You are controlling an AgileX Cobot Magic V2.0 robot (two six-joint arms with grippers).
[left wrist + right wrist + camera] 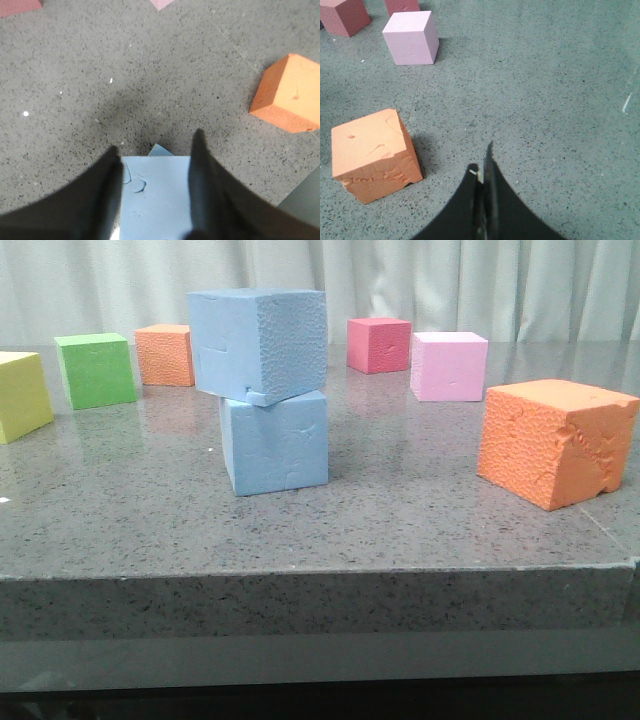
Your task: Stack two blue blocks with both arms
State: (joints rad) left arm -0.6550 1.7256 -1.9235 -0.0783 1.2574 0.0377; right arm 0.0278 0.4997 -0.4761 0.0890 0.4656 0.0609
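The left gripper [156,150], two black angular fingers, is about half open and closing, well above the upper light sky-blue foam cube [155,195]; its fingertips flank the cube's top face in the left wrist view, but do not touch the sides. A sliver of the lower light sky-blue foam cube [160,150] peeks out past the top one's far edge. The right gripper [482,167] has its dark fingers pressed together on nothing, hanging above bare speckled grey stone table [560,90], near a dented orange foam cube [372,155].

In the front view the upper blue cube [258,345] sits on the lower blue cube [275,443], twisted and overhanging to the left, a chipped corner showing at its base. The stack looks made; the left gripper is already clear, well above it.

No brand, label or writing is readable anywhere.
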